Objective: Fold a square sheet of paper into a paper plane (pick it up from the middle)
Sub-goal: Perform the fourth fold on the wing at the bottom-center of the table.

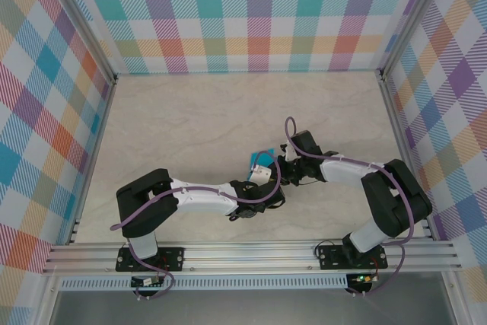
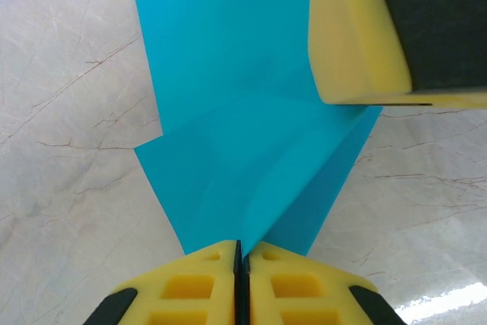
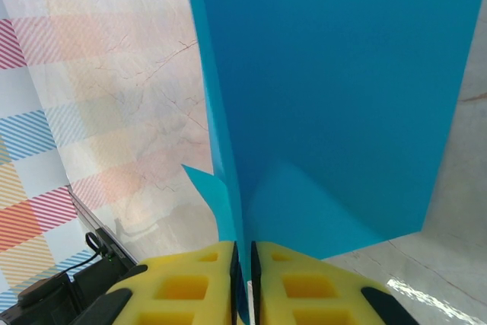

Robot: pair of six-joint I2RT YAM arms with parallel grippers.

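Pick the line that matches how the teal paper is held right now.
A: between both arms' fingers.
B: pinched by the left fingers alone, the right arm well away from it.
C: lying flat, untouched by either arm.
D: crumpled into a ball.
A: the left gripper has its yellow fingers closed on an edge of the teal paper, and the right gripper has its yellow fingers part open around it.

- The left arm [image 1: 202,195] and the right arm [image 1: 344,167] wore smooth white link shells between chunky black joint housings.
- A purple cable [image 1: 268,188] looped along each arm (thin and glossy).
- Each base was bolted to a black plate [image 1: 150,258].
- The left gripper [image 2: 240,249] and the right gripper [image 3: 242,247] had yellow fingers [image 2: 190,287] with recessed rectangular pockets and black corners.
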